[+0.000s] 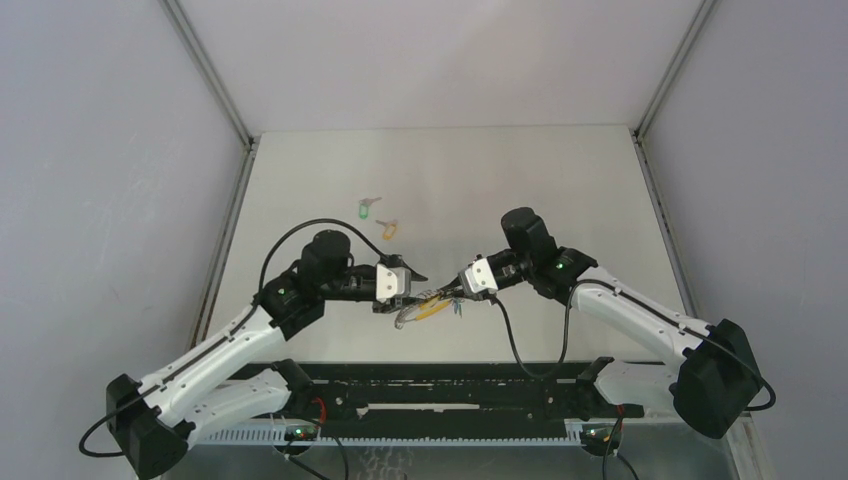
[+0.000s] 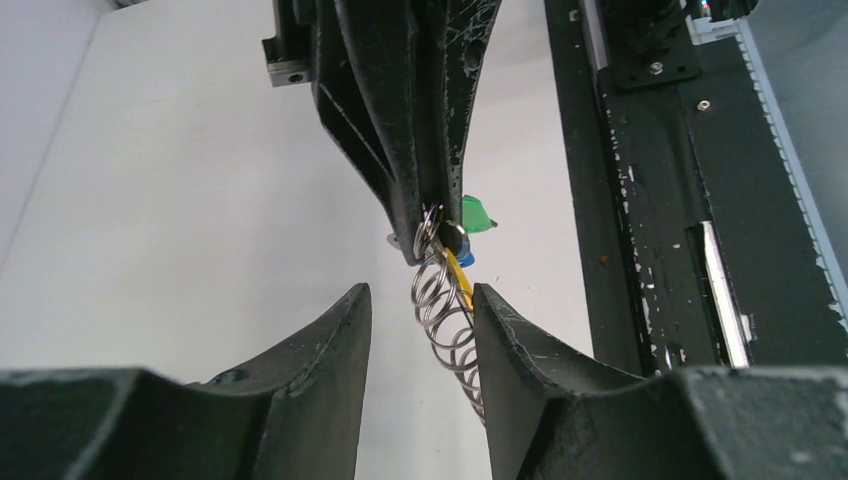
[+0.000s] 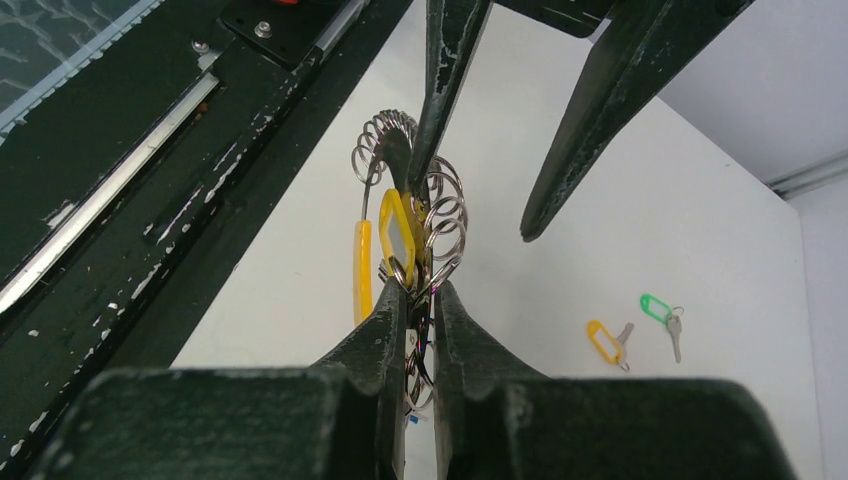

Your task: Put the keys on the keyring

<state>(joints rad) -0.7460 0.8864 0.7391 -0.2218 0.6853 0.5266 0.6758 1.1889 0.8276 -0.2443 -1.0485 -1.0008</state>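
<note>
The keyring (image 1: 425, 308), a silvery coil of loops with yellow tags, hangs well above the table between the two grippers. My right gripper (image 3: 420, 292) is shut on one end of the keyring (image 3: 440, 215). Seen from the left wrist, the keyring (image 2: 445, 320) runs between the jaws of my left gripper (image 2: 420, 300), which stand apart, and it touches only the right finger. A blue tag (image 2: 465, 258) and a green bit (image 2: 477, 213) sit by the right gripper's tips. Two keys lie on the table behind: a green-tagged one (image 1: 367, 209) and an orange-tagged one (image 1: 388, 229).
The black base rail (image 1: 440, 385) runs along the table's near edge, on the near side of the grippers. Grey walls enclose the white table (image 1: 560, 190) on the left, right and back. The two loose keys also show in the right wrist view, orange (image 3: 605, 342) and green (image 3: 660, 310).
</note>
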